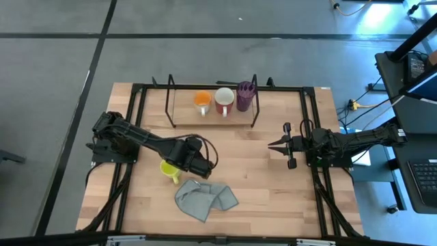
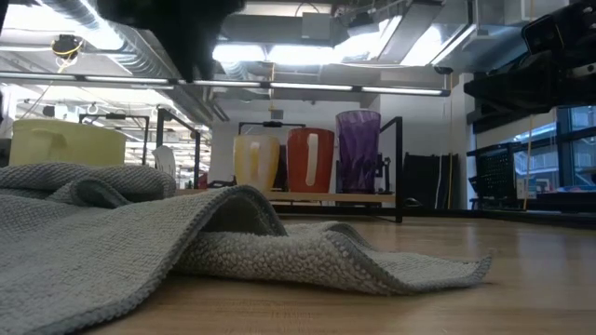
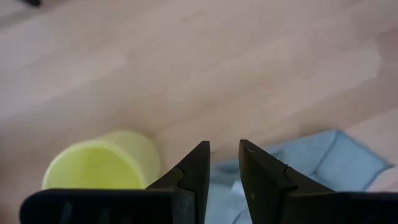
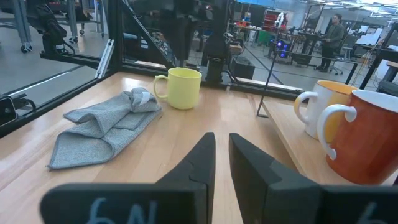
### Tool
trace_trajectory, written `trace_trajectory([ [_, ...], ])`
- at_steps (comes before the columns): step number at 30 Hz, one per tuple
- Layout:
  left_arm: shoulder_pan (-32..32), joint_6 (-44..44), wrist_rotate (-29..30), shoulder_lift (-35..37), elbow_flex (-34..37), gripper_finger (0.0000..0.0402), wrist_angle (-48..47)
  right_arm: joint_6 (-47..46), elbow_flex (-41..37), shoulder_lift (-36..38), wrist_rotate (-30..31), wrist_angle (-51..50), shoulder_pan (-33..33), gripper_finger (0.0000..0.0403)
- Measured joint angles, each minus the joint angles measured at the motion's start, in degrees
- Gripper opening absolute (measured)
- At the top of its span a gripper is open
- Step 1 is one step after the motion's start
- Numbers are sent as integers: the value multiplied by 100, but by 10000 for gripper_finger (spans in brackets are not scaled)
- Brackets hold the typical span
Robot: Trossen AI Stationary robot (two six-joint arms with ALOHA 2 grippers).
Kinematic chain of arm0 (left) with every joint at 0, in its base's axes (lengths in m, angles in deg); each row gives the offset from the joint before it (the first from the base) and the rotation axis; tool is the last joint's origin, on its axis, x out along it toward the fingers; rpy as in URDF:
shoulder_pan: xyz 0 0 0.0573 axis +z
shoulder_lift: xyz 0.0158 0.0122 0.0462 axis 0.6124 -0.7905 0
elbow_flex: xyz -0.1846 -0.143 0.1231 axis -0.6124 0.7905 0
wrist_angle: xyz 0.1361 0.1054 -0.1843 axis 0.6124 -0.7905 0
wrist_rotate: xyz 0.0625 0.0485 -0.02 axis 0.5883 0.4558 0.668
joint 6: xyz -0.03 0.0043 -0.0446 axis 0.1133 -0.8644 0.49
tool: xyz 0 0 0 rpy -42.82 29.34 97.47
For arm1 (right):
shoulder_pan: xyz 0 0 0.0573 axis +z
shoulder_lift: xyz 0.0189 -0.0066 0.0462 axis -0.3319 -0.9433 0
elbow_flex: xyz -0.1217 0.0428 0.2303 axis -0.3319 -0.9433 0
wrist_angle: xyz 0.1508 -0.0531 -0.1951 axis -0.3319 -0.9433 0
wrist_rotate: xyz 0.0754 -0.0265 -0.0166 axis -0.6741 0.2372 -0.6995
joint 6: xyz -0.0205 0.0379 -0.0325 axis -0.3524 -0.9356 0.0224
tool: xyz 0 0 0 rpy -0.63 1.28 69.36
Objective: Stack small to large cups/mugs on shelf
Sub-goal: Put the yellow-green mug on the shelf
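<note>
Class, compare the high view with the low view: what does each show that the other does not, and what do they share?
Only the high view shows both arms whole: the left end effector beside the yellow mug, the right end effector waiting over bare table, and the red mug's white inside.

Only the low view shows the room's ceiling lights and the grey cloth's weave up close.

Both show the orange mug, red mug and purple tumbler in a row on the shelf.

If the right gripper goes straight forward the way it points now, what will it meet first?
Probably nothing close. The right gripper points across bare table toward the left arm. Farther along that line stand the yellow mug and the grey cloth; which comes first is hard to judge.
</note>
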Motion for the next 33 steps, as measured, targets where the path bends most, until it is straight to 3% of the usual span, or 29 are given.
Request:
trace_trajectory([
  [11,-1075,2421,237,0,0,77,-957,0,0,2,-1,0,0,49],
  [15,-1209,2910,-187,0,0,78,-1696,-1,0,0,-2,0,-1,49],
  [22,-1535,4203,-310,70,331,78,-1676,-1,0,2,0,0,-1,49],
  [26,-1628,4474,-681,63,605,78,-1552,-1,0,2,0,0,1,49],
  [33,-1520,4826,-614,63,856,78,-1488,-1,0,1,0,0,-1,49],
])
